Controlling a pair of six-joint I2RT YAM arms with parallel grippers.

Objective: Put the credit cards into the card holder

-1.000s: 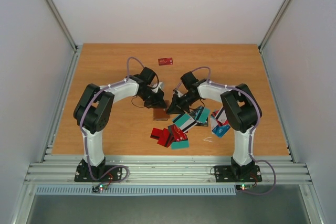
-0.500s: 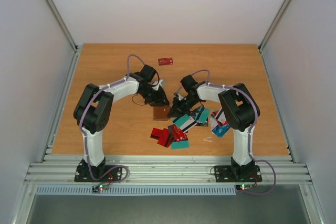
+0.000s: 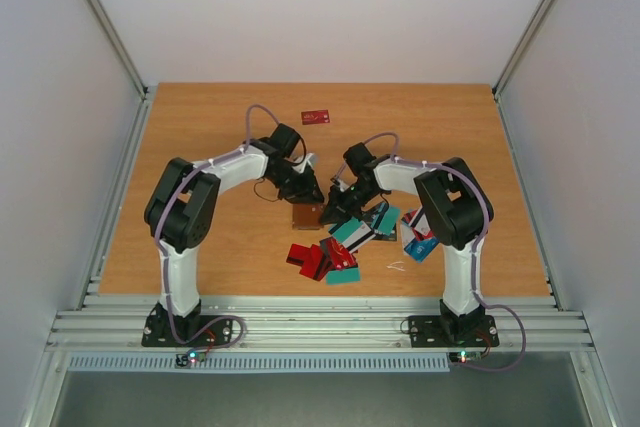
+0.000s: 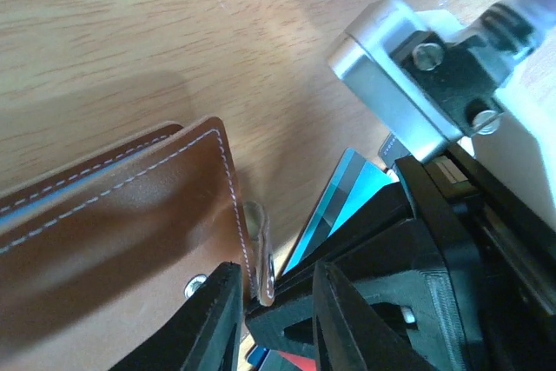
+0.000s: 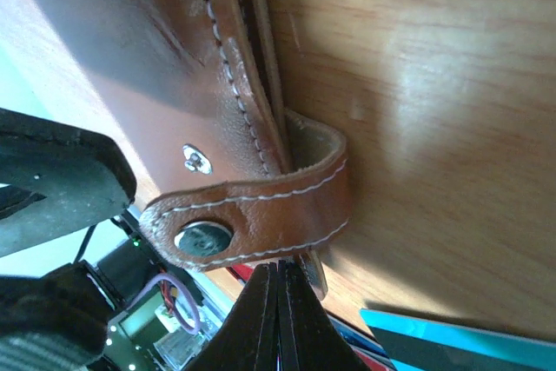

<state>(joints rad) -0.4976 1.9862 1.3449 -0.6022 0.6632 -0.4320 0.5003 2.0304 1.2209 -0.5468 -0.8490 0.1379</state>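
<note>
Card holder [image 4: 113, 232] on tbl [image 3: 200, 147] | L end effector [image 4: 276, 274]: jaws apart | R end effector [image 5: 280, 277]: closed, at strap [image 5: 261, 206]

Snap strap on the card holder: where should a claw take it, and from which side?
Probably the snap strap at its curved loop, beside the metal snap. The card holder lies flat on the table, but the loop bows out past its stitched edge, leaving a gap. Come in from the bare table side, pinching the strap's flat faces.
</note>
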